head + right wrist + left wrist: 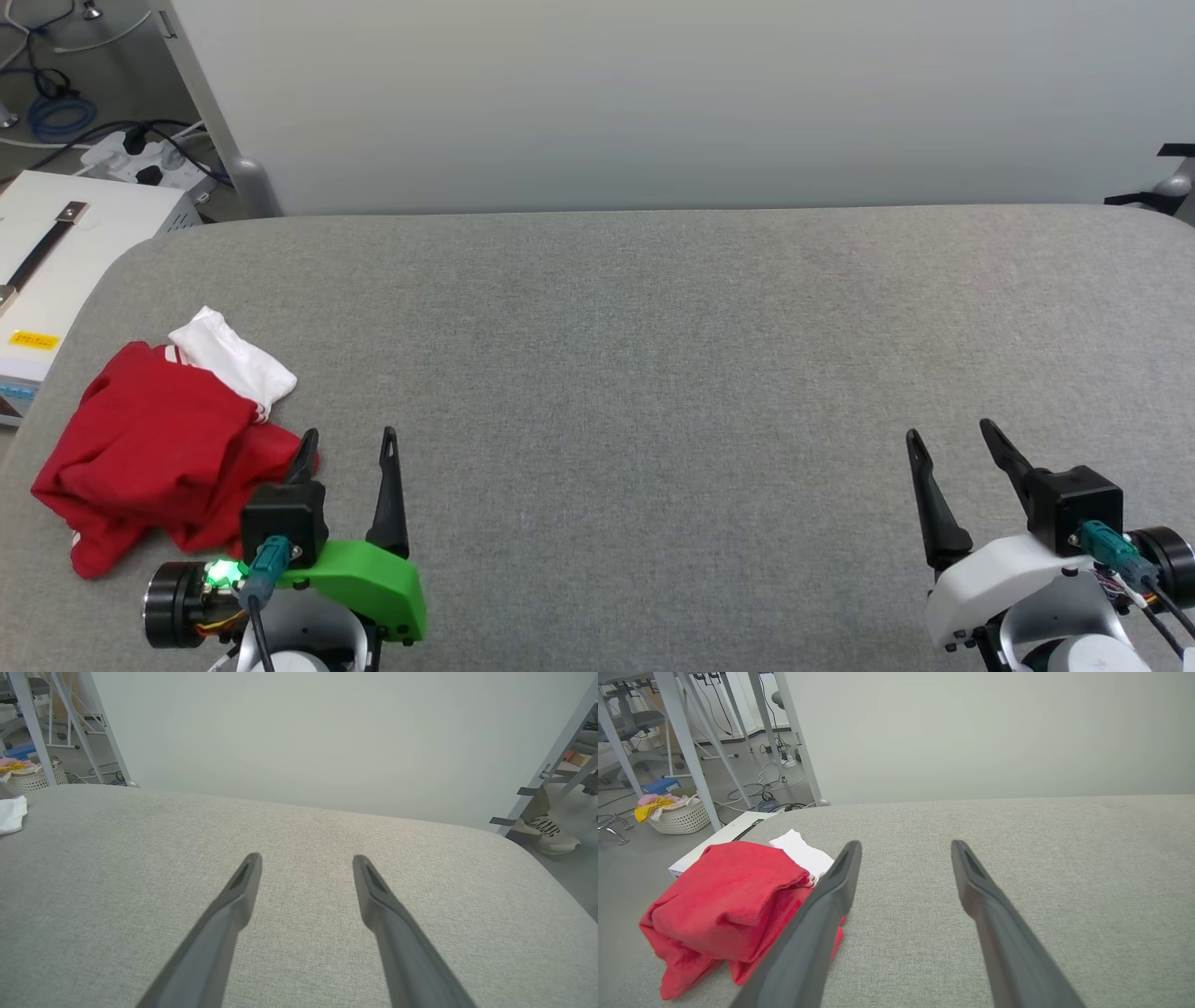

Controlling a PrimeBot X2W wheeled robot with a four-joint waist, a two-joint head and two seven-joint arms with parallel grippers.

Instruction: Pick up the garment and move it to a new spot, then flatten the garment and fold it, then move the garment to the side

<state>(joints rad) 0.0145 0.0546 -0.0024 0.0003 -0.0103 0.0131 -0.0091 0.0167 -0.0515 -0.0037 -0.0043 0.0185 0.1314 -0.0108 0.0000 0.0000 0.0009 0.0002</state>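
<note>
One crumpled red white-sleeved jersey T-shirt (159,439) (probably light, floppy) should suit pinching its right fold; left pincer (350,434), right pincer (948,429) gape empty.

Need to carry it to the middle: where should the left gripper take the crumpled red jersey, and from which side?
Likely the raised red fold atop the jersey, approached from its right edge, where the left gripper sits, jaws open. The heap is thick there; the white sleeve looks thinner.
</note>
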